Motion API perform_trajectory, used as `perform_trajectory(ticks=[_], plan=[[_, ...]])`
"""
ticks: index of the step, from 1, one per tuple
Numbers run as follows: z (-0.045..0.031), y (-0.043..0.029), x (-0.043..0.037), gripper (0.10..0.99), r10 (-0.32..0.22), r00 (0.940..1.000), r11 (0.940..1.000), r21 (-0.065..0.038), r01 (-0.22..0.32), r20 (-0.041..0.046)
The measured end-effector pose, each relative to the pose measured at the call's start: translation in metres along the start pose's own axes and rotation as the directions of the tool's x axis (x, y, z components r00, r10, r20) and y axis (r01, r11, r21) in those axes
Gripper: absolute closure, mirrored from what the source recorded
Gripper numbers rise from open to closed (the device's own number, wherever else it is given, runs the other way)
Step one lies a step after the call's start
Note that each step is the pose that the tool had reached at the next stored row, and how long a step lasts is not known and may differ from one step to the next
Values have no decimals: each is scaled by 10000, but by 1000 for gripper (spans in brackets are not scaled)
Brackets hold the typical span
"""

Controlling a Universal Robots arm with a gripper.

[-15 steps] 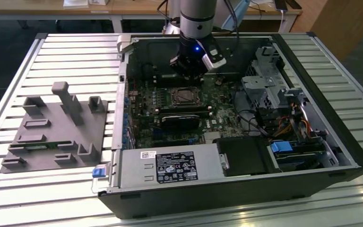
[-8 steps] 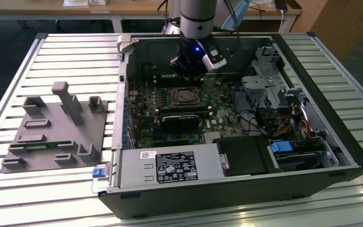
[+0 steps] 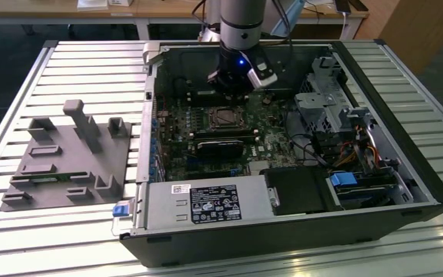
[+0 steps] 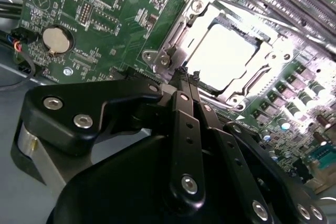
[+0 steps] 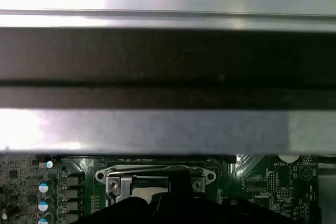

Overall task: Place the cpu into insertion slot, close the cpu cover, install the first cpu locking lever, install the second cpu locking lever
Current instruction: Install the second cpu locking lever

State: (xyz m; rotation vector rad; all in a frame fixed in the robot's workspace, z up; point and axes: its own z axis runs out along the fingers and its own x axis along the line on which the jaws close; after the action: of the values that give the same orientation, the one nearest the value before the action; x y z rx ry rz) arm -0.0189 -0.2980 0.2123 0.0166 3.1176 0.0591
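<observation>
While claw [image 4: 185, 73] fingers pressed together, cpu [image 4: 223, 56] sits flat, silver, glaring, framed by cpu cover [image 4: 181, 24].

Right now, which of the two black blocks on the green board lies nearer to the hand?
The socket, the square one with the silver rim, directly under the hand. The heatsink, longer and all black, lies farther from it, toward the power supply.

The gripper [image 4: 185, 73] body blocked the near edge of the insertion slot [image 4: 223, 59] in the second wrist view, and glare washed out the cpu [image 4: 220, 56] top right beyond its fingertips
</observation>
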Motion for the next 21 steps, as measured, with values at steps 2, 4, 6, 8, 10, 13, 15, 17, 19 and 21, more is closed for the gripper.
perform_trajectory(ticks=[2, 4, 6, 8, 10, 13, 15, 17, 19, 21], plan=[[-1, -24, 0, 965, 0, 10000, 10000, 1, 0, 0], [-2, -47, -1, 965, 0, 10000, 10000, 0, 0, 0], [-3, -70, -1, 965, 0, 10000, 10000, 0, 0, 0], [-3, -87, -1, 965, 1, 10000, 10000, -1, -1, 1], [-4, -111, -1, 965, 1, 10000, 10000, 1, -1, -1], [-6, -154, -2, 965, 0, 10000, 10000, 0, 0, 0], [-6, -171, -2, 965, 0, 10000, 10000, 0, 0, 1], [-14, -176, -2, 965, 1, 10000, 10000, 4, -1, -2], [-40, -176, -2, 965, 1, 10000, 10000, 1, -1, 0], [-77, -176, -3, 965, 1, 10000, 10000, 0, -1, 1]])
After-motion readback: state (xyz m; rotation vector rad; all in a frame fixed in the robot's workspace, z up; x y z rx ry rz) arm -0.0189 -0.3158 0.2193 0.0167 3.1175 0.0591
